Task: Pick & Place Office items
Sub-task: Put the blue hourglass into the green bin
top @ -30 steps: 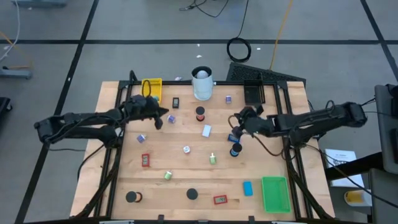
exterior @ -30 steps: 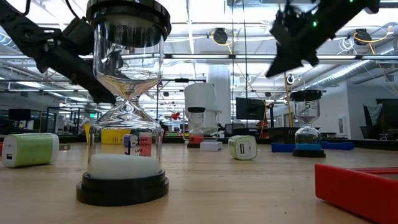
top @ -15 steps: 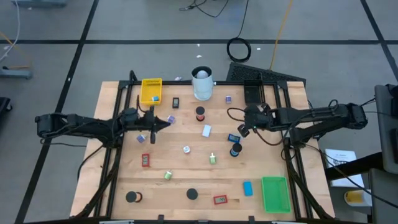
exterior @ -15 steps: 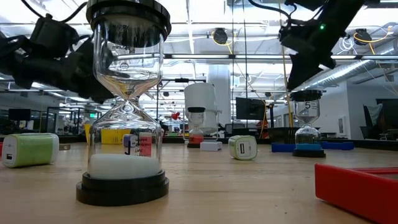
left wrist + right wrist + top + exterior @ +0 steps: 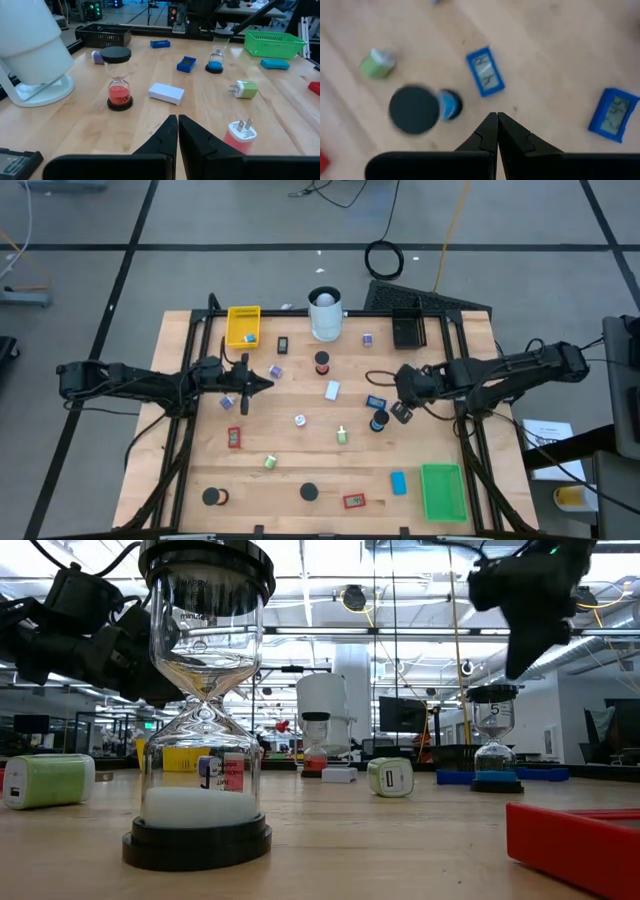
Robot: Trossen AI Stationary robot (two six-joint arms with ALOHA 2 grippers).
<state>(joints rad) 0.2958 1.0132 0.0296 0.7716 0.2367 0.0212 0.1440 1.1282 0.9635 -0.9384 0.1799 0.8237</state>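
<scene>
Right gripper (image 5: 403, 412), fingers pressed together and empty, hovered beside a blue-sand hourglass (image 5: 378, 421), seemingly not touching; left gripper (image 5: 244, 390) likewise closed.

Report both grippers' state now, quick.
Left gripper: jaws shut, holding nothing.
Right gripper: jaws shut, holding nothing.

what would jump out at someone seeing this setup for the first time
Probably the tall clear glass hourglass with black caps and white sand, looming close in the low view. From above, small office items lie scattered over the wooden table, with a tall white cylinder at the far edge and a bright green plastic tray at the near right corner. Both dark arms reach inward, each tool (left, right) shut and empty.
</scene>
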